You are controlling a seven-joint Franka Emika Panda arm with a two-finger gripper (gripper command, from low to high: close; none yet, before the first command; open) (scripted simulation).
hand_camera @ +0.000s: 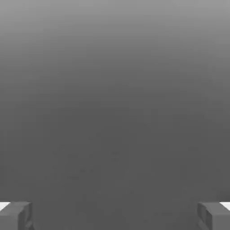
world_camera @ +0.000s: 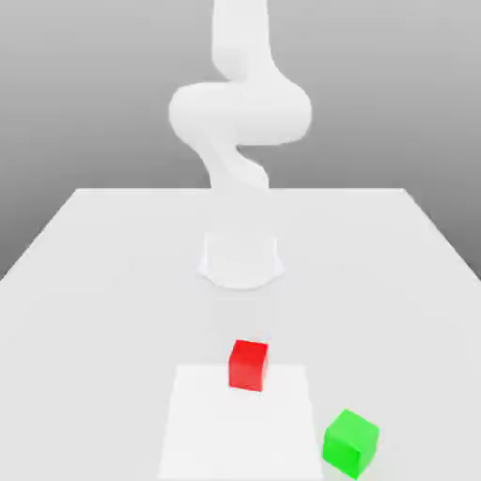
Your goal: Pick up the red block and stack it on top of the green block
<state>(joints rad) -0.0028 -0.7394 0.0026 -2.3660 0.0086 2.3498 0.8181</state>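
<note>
In the exterior view I see the red block (world_camera: 248, 364) on the table (world_camera: 94, 282), in front of the arm's base (world_camera: 240, 261); the green block (world_camera: 350, 442) sits apart toward the exterior view's right. Both are matte cubes, likely light and rigid; I'd pinch opposite flat faces. In the hand view, the gripper (hand_camera: 115, 215) is spread wide, empty.

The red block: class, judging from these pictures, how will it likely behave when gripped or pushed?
The red block is a flat-faced cube resting flat on the table, so it should slide, not roll. Its sharp edges suggest it is probably rigid. Flat opposite sides should suit the open pincer, though the smooth finish might be slippery.
</note>
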